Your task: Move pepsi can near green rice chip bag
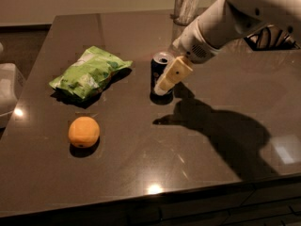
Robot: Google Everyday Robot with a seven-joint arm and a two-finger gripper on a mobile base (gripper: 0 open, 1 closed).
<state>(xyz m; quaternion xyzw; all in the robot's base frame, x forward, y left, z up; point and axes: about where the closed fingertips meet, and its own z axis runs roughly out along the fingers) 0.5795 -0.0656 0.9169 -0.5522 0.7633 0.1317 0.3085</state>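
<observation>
My gripper (169,76) sits against the pepsi can (156,70) at its 4 o'clock; whether it has hold, I cannot tell. The can stands upright, with the green rice chip bag (89,72) apart at its 9 o'clock. Risk: off-centre contact topples the can.

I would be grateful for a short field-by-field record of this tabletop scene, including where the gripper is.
surface: dark glossy table
pepsi can: upright, mid-table, to the right of the bag with a clear gap between them
green rice chip bag: lying flat, left of the can
orange: front left, apart from the bag
glass tumbler: at the far edge, behind the can
gripper: low at the can's right side, overlapping it in view
task state: can not yet moved to the bag
</observation>
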